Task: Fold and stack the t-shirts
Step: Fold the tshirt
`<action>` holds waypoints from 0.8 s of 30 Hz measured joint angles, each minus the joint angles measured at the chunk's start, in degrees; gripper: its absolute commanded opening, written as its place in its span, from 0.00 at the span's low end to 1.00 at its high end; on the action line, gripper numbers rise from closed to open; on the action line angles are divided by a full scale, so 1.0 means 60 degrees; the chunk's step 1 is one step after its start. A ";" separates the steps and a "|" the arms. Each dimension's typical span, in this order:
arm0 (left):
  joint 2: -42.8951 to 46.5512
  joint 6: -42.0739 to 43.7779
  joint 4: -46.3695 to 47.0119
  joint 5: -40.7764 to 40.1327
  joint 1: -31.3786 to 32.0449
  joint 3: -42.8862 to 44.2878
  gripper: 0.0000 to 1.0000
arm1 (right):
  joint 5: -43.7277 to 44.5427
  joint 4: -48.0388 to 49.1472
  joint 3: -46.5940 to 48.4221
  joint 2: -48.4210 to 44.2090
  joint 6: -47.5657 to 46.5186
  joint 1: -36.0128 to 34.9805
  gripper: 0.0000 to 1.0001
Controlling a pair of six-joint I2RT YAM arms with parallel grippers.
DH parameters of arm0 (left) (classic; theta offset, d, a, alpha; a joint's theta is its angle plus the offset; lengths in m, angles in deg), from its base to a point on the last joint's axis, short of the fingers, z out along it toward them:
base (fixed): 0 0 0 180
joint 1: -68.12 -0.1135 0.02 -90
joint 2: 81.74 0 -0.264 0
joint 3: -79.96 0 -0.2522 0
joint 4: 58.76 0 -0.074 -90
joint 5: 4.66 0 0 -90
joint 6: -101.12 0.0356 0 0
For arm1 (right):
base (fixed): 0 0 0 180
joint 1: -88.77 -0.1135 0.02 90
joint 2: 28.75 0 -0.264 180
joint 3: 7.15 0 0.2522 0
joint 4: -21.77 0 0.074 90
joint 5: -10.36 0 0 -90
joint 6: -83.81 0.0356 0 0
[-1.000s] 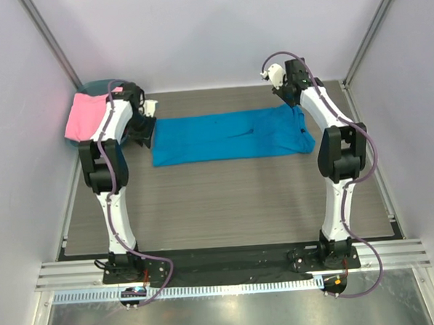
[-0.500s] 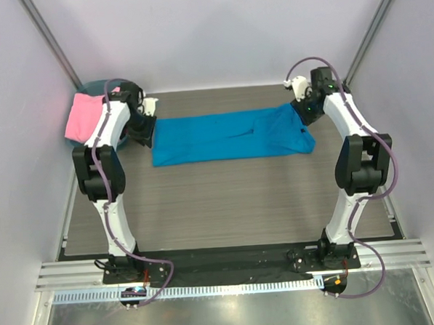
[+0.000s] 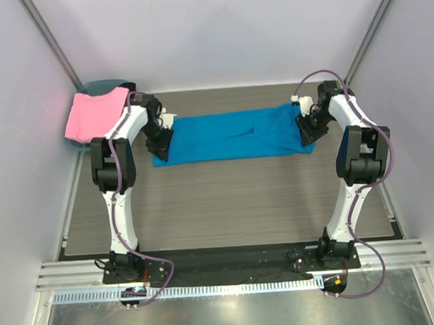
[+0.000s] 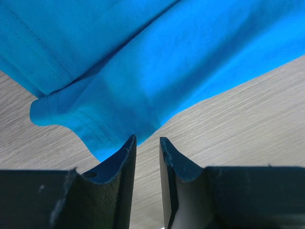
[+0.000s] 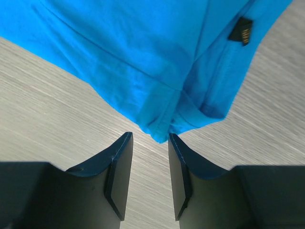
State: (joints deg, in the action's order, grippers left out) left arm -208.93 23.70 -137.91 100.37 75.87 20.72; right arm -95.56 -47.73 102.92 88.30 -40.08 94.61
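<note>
Blue t-shirt [image 3: 234, 135], flat on surface [image 3: 226, 198]; both ends now attended.
Left pincer [image 4: 147, 139], right pincer [image 5: 150, 135] newly lowered to near corners; each narrowly parted, empty; fold grasp judged imminent.

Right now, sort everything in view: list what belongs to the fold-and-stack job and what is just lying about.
Belongs to the job:
blue t-shirt, folded into a long strip
pink t-shirt, draped at the far left corner
left end effector and right end effector, open at the blue t-shirt's ends

Just there:
teal round container under the pink t-shirt
wood-grain table
</note>
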 measured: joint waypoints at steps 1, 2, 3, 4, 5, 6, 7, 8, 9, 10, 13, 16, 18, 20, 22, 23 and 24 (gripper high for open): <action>-0.0040 0.0004 -0.0007 -0.0007 -0.0004 0.0000 0.27 | -0.0080 -0.0080 0.0007 0.0084 0.0000 0.0025 0.42; -0.0084 0.0011 -0.0011 -0.0015 -0.0011 0.0000 0.27 | -0.0138 -0.0149 0.0022 0.0153 -0.0004 0.0051 0.42; -0.0124 0.0015 -0.0011 -0.0040 -0.0018 0.0000 0.27 | -0.0178 -0.0204 0.0040 0.0226 -0.0007 0.0076 0.42; -0.0157 0.0015 -0.0011 -0.0062 -0.0025 0.0000 0.27 | -0.0208 -0.0226 0.0044 0.0270 -0.0007 0.0095 0.42; -0.0200 0.0018 -0.0011 -0.0095 -0.0025 0.0004 0.27 | -0.0233 -0.0262 0.0062 0.0328 -0.0015 0.0117 0.42; -0.0229 0.0022 -0.0011 -0.0124 -0.0025 0.0004 0.27 | -0.0255 -0.0299 0.0084 0.0382 -0.0025 0.0138 0.42; -0.0273 0.0025 -0.0015 -0.0175 -0.0025 0.0004 0.27 | -0.0273 -0.0306 0.0098 0.0433 -0.0036 0.0160 0.42; -0.0302 0.0025 -0.0015 -0.0204 -0.0025 0.0004 0.27 | -0.0280 -0.0317 0.0113 0.0470 -0.0044 0.0175 0.42; -0.0335 0.0033 -0.0015 -0.0266 -0.0025 0.0004 0.27 | -0.0302 -0.0339 0.0146 0.0514 -0.0047 0.0189 0.42; -0.0357 0.0047 -0.0015 -0.0295 -0.0025 0.0004 0.27 | -0.0313 -0.0342 0.0175 0.0550 -0.0047 0.0208 0.42; -0.0419 0.0091 -0.0015 -0.0408 -0.0025 0.0004 0.26 | -0.0404 -0.0386 0.0335 0.0710 -0.0055 0.0266 0.35; -0.0463 0.0186 -0.0022 -0.0543 -0.0025 0.0026 0.26 | -0.0499 -0.0401 0.0488 0.0907 -0.0069 0.0346 0.14; -0.0525 0.0237 -0.0036 -0.0627 -0.0025 0.0095 0.25 | -0.0561 -0.0433 0.0550 0.1038 -0.0084 0.0426 0.06; -0.0561 0.0273 -0.0044 -0.0729 -0.0025 0.0131 0.25 | -0.0623 -0.0474 0.0579 0.1122 -0.0080 0.0543 0.03; -0.0572 0.0310 -0.0047 -0.0794 -0.0033 0.0149 0.25 | -0.0667 -0.0554 0.0601 0.1129 -0.0095 0.0678 0.02; -0.0576 0.0331 -0.0051 -0.0827 -0.0036 0.0164 0.25 | -0.0696 -0.0616 0.0648 0.1129 -0.0117 0.0750 0.01; -0.0579 0.0372 -0.0055 -0.0845 -0.0047 0.0182 0.24 | -0.0725 -0.0678 0.0721 0.1133 -0.0131 0.0827 0.01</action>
State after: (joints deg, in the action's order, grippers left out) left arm -212.41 25.93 -138.23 95.30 75.59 21.82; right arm -99.91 -51.80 107.25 95.10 -40.86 99.57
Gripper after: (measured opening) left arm 0.251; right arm 0.056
